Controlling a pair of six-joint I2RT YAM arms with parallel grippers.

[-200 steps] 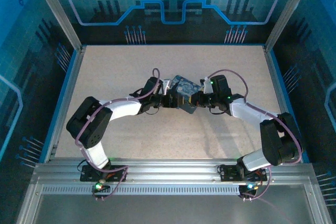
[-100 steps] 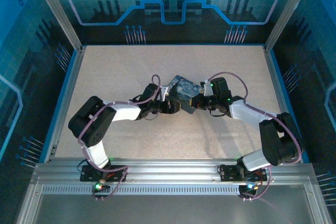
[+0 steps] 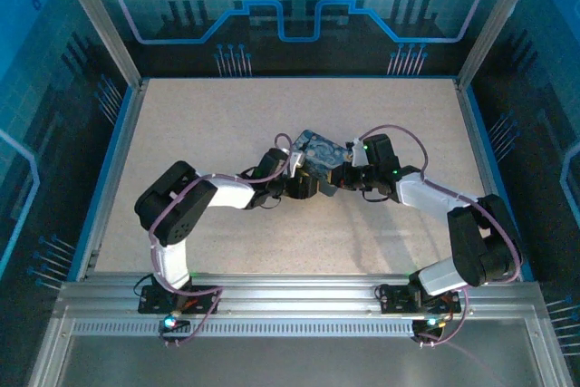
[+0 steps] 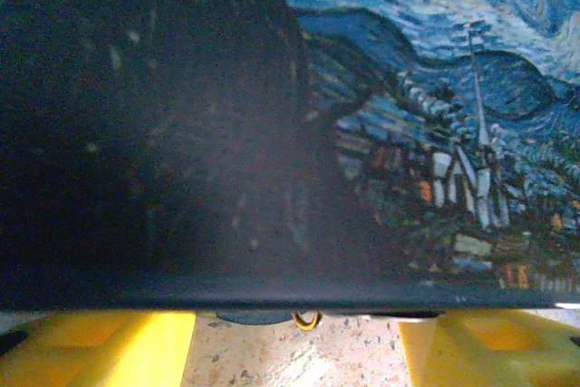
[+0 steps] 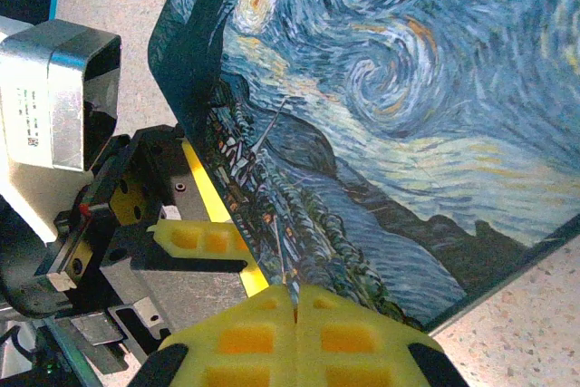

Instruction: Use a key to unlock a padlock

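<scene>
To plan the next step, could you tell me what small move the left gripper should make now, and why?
Probably close the left gripper on the tin to steady it: its pads stand apart at the tin's edge, either side of a gold ring, while the right gripper is shut.

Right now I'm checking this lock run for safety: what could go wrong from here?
The tin sits between the left gripper and the right gripper; a push could shove it or knock the arms together. In the left wrist view a small metal loop barely peeks past the tin's edge, so aiming is near blind.
</scene>
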